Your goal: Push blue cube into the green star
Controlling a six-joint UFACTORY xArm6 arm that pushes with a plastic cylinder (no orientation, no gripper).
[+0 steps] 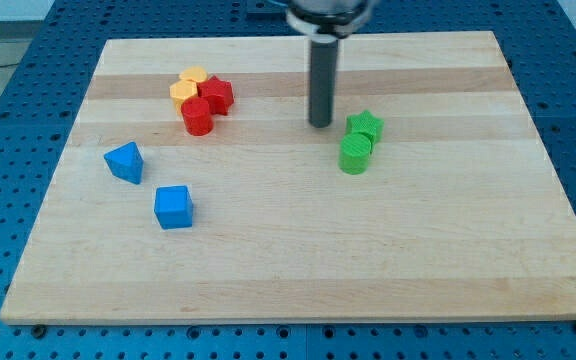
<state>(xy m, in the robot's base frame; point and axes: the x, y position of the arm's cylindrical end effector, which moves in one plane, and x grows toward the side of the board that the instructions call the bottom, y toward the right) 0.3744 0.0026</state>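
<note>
A: Where is my tip (320, 124) sitting right now?

B: It is resting on the desk (298, 270) just to the view's left of the green star (366, 124), well apart from the blue cube (174, 207). There is no hand here, only the rod, so nothing is being held.

A: So which step am I in?

B: I judge the approach is not yet begun. The blue cube is lying far to the view's lower left of the green star, untouched.

A: What is the next move calling for?

B: Getting round to the cube's far side from the star, then pushing toward the view's upper right. A green cylinder (355, 153) is touching the star's lower side and may get bumped.

A: How is the cube looking?

B: Bright blue, sitting flat and slightly turned.
</note>
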